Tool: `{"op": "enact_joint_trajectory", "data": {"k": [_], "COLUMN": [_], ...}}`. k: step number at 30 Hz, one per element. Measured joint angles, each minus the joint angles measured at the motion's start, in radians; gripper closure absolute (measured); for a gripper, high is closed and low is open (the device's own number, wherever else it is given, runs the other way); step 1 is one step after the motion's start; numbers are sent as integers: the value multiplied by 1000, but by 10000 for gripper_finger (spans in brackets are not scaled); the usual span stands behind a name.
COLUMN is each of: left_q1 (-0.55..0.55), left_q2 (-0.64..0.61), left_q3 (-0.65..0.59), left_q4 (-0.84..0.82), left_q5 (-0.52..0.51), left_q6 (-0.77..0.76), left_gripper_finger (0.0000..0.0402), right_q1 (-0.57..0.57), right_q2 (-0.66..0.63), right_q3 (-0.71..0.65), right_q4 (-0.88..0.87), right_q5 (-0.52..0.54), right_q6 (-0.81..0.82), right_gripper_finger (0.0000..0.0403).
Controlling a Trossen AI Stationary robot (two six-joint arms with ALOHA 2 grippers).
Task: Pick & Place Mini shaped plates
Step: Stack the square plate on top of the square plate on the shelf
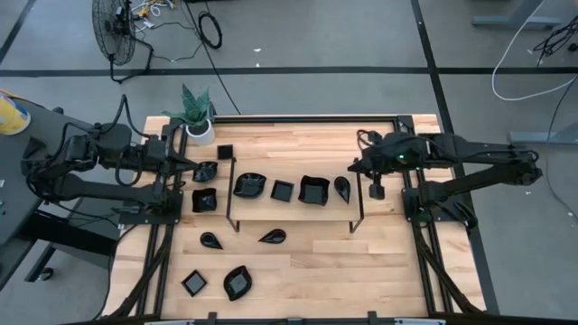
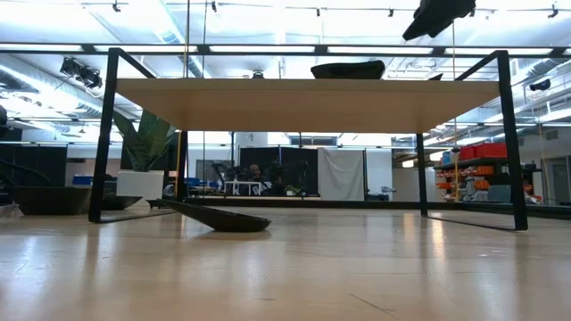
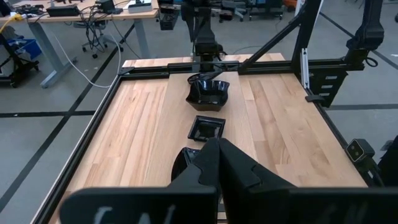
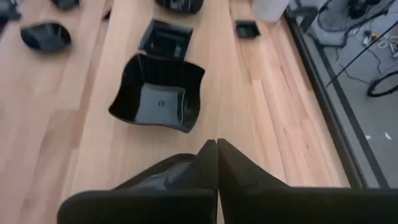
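The right tool [image 4: 217,144] hides part of a teardrop plate [image 4: 163,171] beneath it.

You have a light wooden bench [image 1: 307,271] with a raised wooden shelf [image 1: 293,167] on a thin black wire frame [image 1: 231,212]. On the shelf sit several mini shaped plates [image 1: 313,190] in a row; more lie on the bench in front, and a white pot with green plant [image 1: 199,126] stands at the back left corner.

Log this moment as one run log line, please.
left gripper: shut, empty, table's left edge | right gripper: shut, empty, above teardrop plate | mini shaped plates: scattered on table
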Motion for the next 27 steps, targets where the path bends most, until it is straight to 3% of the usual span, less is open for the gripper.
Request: {"op": "enact_joint_trajectory", "data": {"k": [9,20,27], "left_q1": [0,0,0], "left_q2": [0,0,0], "left_q3": [0,0,0], "left_q4": [0,0,0], "left_q5": [0,0,0], "left_q6": [0,0,0], "left_gripper_finger": [399,399,399], "right_q1": [0,0,0], "right_q2": [-143,-375,-539], "right_q3": [-97,-376,-480], "right_q4": [22,277,285], "right_q5": [-32,-129,-130], "right_q6": [58,108,134], "right_gripper_finger": [403,403,403]}}
